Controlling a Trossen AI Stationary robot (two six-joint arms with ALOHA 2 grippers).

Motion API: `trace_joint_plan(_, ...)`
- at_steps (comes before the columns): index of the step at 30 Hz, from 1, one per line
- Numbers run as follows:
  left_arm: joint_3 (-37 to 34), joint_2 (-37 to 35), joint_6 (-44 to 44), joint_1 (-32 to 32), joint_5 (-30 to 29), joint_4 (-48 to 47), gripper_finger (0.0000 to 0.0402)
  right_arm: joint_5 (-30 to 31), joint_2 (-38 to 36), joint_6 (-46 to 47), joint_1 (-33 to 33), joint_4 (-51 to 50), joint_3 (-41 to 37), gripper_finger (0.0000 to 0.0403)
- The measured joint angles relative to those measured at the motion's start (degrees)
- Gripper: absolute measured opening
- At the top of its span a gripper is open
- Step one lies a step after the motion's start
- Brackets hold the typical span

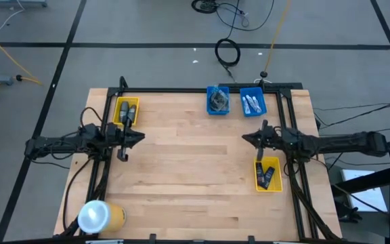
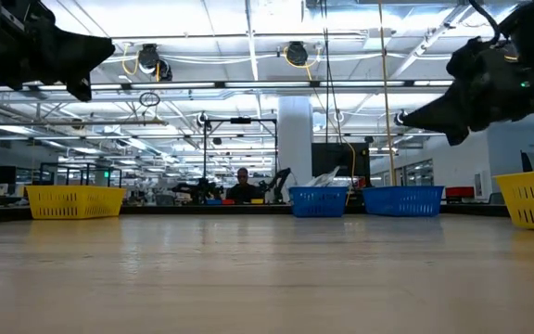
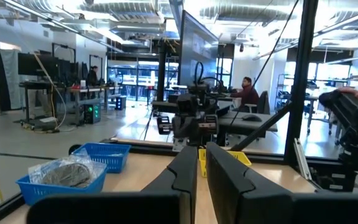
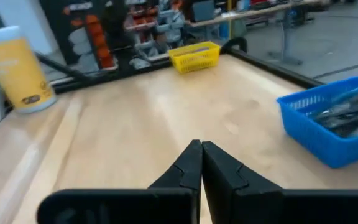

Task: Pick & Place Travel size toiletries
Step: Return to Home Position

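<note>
The toiletries lie in bins. Dark bottles fill the yellow bin [image 1: 126,110] at the far left and the yellow bin [image 1: 268,174] at the right. Grey discs in clear bags [image 1: 217,100] [image 3: 64,171] fill one blue bin, and white tubes [image 1: 252,104] the blue bin beside it. My left gripper [image 1: 141,136] [image 3: 201,163] hovers shut above the table's left side, pointing right. My right gripper [image 1: 245,139] [image 4: 201,149] hovers shut over the right side, pointing left. Both are well above the wood in the low view and hold nothing.
A big yellow tub with a white lid [image 1: 100,215] [image 4: 17,65] stands at the near left corner. A black frame [image 1: 181,89] runs along the table's edges. Bare wood [image 1: 191,163] spreads between the grippers. A person [image 3: 247,93] sits at a desk beyond the table.
</note>
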Motion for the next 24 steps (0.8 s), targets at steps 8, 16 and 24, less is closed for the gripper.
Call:
trace_joint_plan(8,0.0,0.0,0.0,0.0,0.0,0.0,0.0037,-0.5,-10.2,-2.4,2.3,-9.7,-0.6,0.0004)
trace_joint_plan(16,0.0,0.0,0.0,0.0,0.0,0.0,0.0037,-0.8,-22.9,-1.5,3.4,-18.4,-2.3,0.0004)
trace_joint_plan(24,0.0,0.0,0.0,0.0,0.0,-0.4,0.0037,-9.6,-28.8,-8.5,6.7,-20.7,-2.4,0.0004)
